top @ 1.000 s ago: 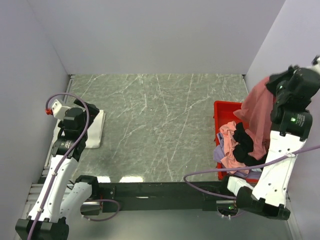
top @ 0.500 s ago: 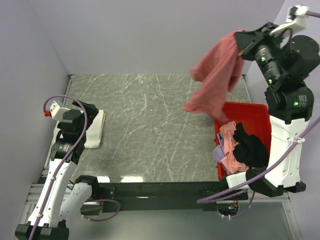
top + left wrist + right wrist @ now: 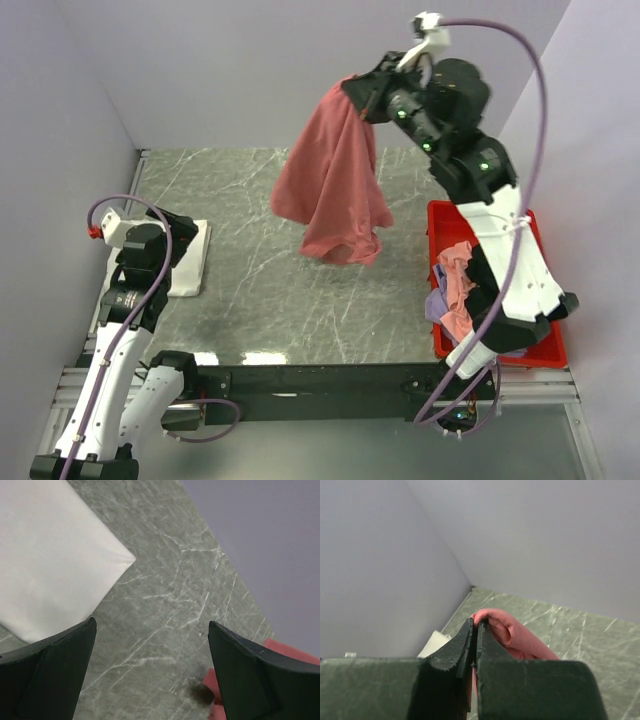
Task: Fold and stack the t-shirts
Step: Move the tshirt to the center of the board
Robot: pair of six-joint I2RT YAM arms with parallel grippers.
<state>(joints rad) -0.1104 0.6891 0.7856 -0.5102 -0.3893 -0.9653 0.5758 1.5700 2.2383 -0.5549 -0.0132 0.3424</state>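
Note:
My right gripper (image 3: 352,88) is shut on the top of the dusty red t-shirt (image 3: 333,180), which hangs high over the middle of the table; its pinched fold shows in the right wrist view (image 3: 506,632) at my gripper (image 3: 475,622). A folded white t-shirt (image 3: 195,256) lies flat at the left, also in the left wrist view (image 3: 45,565). My left gripper (image 3: 150,640) is open and empty beside it; it also shows in the top view (image 3: 165,245). Light pink (image 3: 459,275), black (image 3: 487,280) and lavender (image 3: 437,305) t-shirts lie in the red tray (image 3: 445,215).
The red plastic tray stands at the right edge of the marble table (image 3: 260,290). Grey walls close in the back and both sides. The right arm (image 3: 500,230) reaches over the tray.
My right gripper has swung up and left from over the tray to above the table's middle, carrying the dusty red t-shirt clear of the tray. The left arm has hardly moved.

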